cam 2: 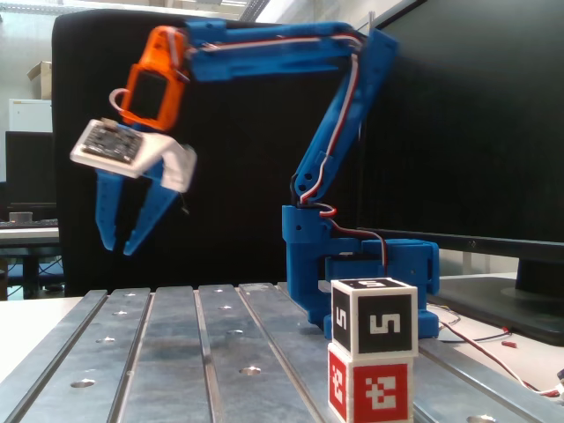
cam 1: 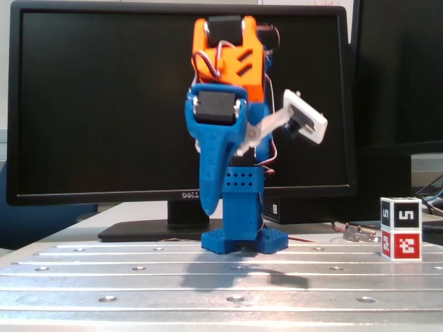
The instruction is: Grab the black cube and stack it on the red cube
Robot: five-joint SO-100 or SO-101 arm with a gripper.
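Observation:
The black cube (cam 1: 401,213) sits squarely on top of the red cube (cam 1: 401,245) at the right edge of the metal table; in the other fixed view the black cube (cam 2: 374,317) and the red cube (cam 2: 370,388) stand in the near foreground. My gripper (cam 2: 121,250) hangs in the air well to the left of the stack, pointing down and tilted. Its fingers form a narrow V with a small gap at the tips and nothing between them. From the front, the gripper (cam 1: 207,206) appears as one blue taper before the arm's base.
The slotted aluminium table (cam 1: 138,277) has screw holes along its grooves. The blue arm base (cam 2: 352,273) stands behind the stack. A large Dell monitor (cam 1: 104,104) fills the back. A small circuit board (cam 1: 360,234) and cables lie beside the cubes.

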